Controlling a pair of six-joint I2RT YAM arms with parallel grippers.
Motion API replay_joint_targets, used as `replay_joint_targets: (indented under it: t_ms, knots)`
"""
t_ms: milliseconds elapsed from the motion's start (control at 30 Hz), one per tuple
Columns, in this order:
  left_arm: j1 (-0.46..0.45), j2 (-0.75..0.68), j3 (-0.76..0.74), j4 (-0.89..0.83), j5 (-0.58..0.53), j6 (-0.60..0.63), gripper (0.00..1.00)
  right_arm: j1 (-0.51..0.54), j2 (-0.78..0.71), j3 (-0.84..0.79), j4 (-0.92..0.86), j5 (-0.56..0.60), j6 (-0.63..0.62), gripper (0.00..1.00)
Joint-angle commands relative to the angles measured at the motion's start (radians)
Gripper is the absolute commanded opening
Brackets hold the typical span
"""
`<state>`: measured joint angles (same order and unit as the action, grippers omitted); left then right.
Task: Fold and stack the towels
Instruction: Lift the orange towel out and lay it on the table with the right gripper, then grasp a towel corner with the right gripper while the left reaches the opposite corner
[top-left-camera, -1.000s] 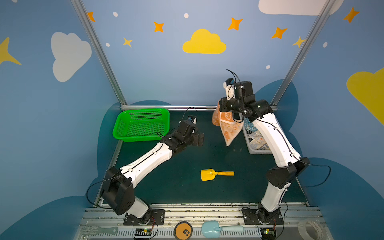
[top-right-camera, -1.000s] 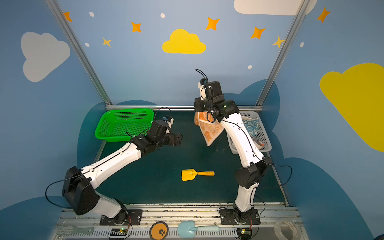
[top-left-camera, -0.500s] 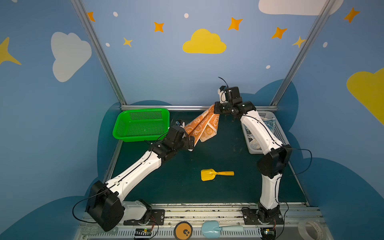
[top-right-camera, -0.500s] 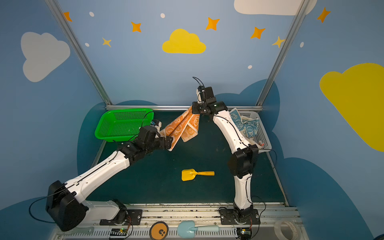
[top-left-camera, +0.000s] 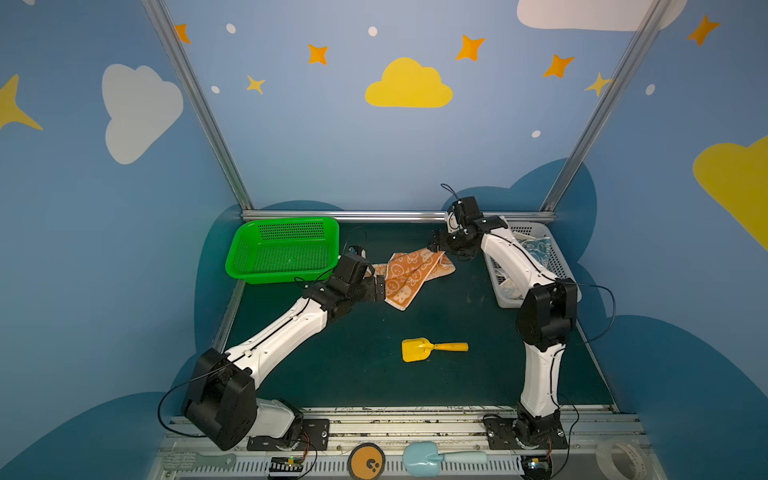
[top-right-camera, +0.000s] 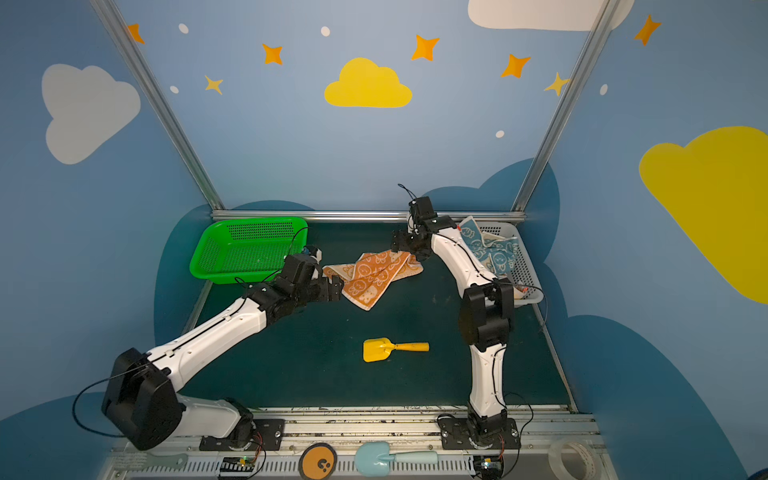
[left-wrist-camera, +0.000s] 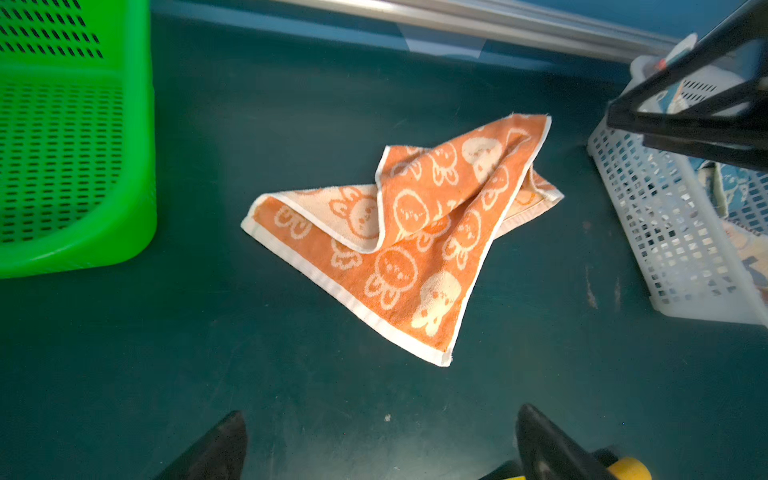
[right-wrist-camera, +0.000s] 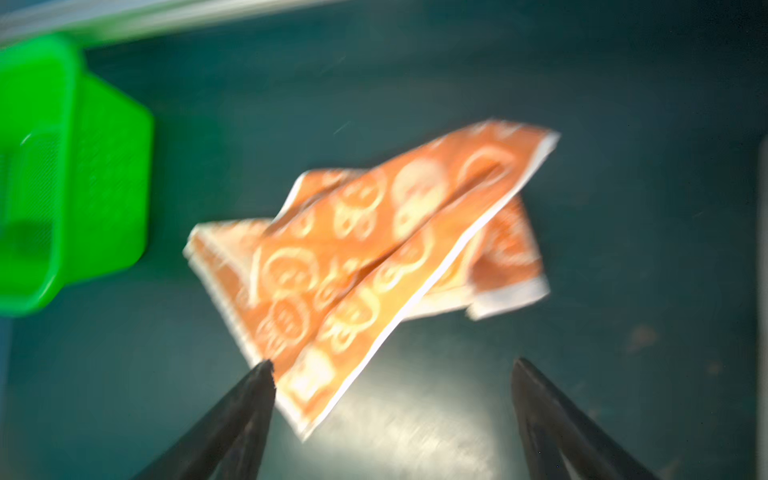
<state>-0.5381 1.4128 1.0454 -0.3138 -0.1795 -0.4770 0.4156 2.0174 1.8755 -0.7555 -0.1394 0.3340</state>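
The dark green tabletop (top-left-camera: 353, 374) carries a green basket (top-left-camera: 282, 276) at its back left and a white basket (top-right-camera: 524, 270) at its right edge. A crumpled orange towel (top-left-camera: 409, 276) lies between them, with a yellow toy shovel (top-left-camera: 415, 350) nearer the front.

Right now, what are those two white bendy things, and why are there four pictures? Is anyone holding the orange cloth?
Those are two robot arms. Each ends in a pincher: the left gripper and the right gripper. Both are open, so nothing is held. Two pictures look down on everything from above; two come from small cameras on the arms' wrists. On the dark green table lie a crumpled orange towel with white cartoon faces, a green plastic basket, a yellow toy shovel, and a white plastic basket with blue-patterned cloths inside.
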Motion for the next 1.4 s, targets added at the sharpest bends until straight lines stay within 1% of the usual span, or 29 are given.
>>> replay_joint_targets:
  t_ms: [0,100,200,300,433,500,633,833,967,1033,1167,1233,1300,1367]
  knots:
    - [0.010,0.023,-0.005,0.010,0.027,-0.022,1.00,0.055,-0.023,-0.124,0.033,-0.079,0.041,0.88]
    - [0.029,0.039,0.019,-0.036,0.022,-0.042,1.00,0.109,-0.009,-0.192,0.045,-0.073,0.062,0.88]
    - [0.051,0.018,0.002,-0.033,0.039,-0.058,1.00,0.156,0.033,-0.189,0.007,-0.063,0.079,0.87]
    - [0.083,-0.015,-0.032,-0.018,0.070,-0.085,1.00,0.198,0.083,-0.157,-0.047,-0.062,0.083,0.83]
    - [0.107,-0.042,-0.068,-0.004,0.095,-0.099,1.00,0.244,0.119,-0.157,-0.053,-0.034,0.088,0.76]
    - [0.112,-0.047,-0.074,-0.010,0.092,-0.099,1.00,0.259,0.128,-0.160,-0.054,-0.015,0.089,0.74]
    - [0.123,-0.059,-0.091,-0.007,0.096,-0.103,1.00,0.280,0.158,-0.144,-0.065,-0.006,0.098,0.68]
    - [0.156,-0.083,-0.118,0.018,0.143,-0.134,1.00,0.310,0.225,-0.081,-0.114,0.074,0.119,0.62]
    - [0.164,-0.090,-0.121,0.018,0.147,-0.136,1.00,0.318,0.258,-0.061,-0.126,0.116,0.127,0.56]
    - [0.165,-0.093,-0.124,0.016,0.151,-0.137,1.00,0.317,0.271,-0.054,-0.133,0.125,0.127,0.51]
    - [0.168,-0.086,-0.130,0.025,0.159,-0.129,1.00,0.312,0.284,-0.050,-0.139,0.141,0.129,0.28]
    - [0.168,-0.075,-0.132,0.027,0.160,-0.133,1.00,0.306,0.287,-0.052,-0.142,0.145,0.127,0.19]
    - [0.169,-0.065,-0.129,0.027,0.172,-0.138,1.00,0.299,0.282,-0.061,-0.145,0.149,0.123,0.09]
    - [0.170,-0.050,-0.124,0.031,0.192,-0.127,1.00,0.286,0.264,-0.086,-0.138,0.153,0.121,0.01]
